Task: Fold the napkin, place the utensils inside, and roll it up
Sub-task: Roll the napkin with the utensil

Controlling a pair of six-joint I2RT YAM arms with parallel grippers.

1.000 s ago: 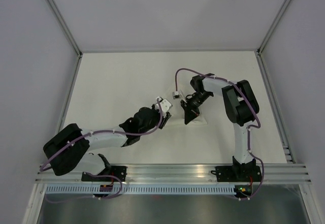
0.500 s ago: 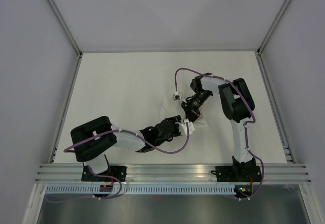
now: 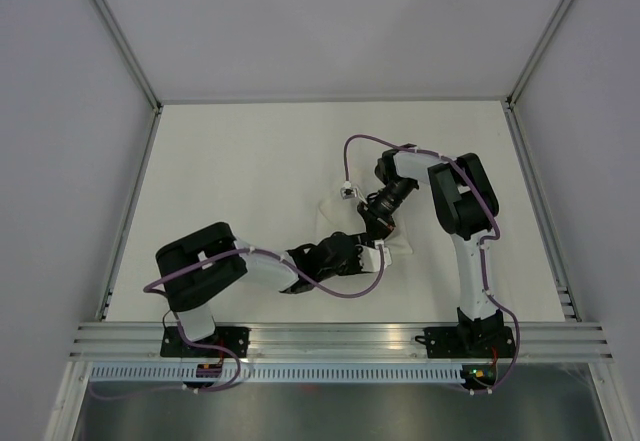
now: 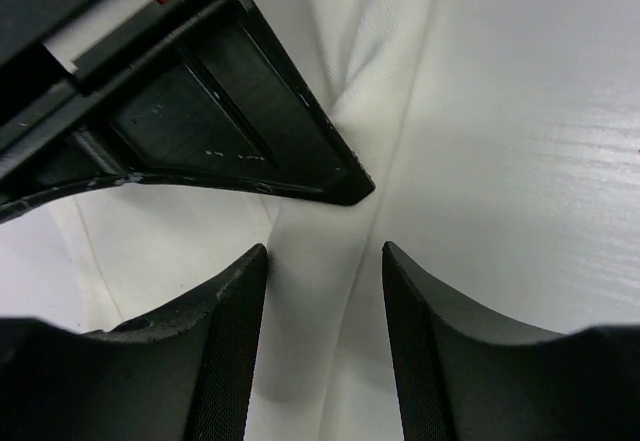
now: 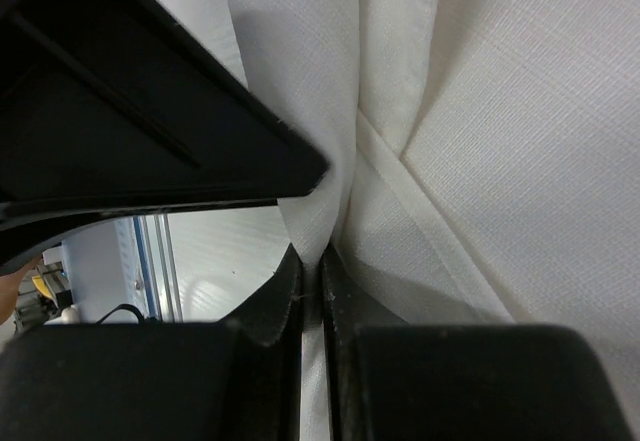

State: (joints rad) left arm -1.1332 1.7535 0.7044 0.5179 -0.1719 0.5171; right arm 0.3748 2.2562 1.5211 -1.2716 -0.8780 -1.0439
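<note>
Overhead, the napkin [image 3: 335, 211] lies rumpled in the middle of the surface [image 3: 230, 161], with both arms meeting over it. The left fingers [image 3: 374, 254] sit just nearer the bases than the right fingers [image 3: 377, 223].

From the left wrist, the left fingers [image 4: 235, 331] stand apart, straddling a raised ridge of napkin [image 4: 500, 161].

From the right wrist, the right fingers [image 5: 290, 301] are clamped on a napkin [image 5: 500, 111] fold.

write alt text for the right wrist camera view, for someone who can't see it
The right hand is pinched shut on a raised fold of the white napkin, seen from close up. More creased cloth spreads to the right, and a black angular part, probably of the other arm, fills the upper left.
</note>
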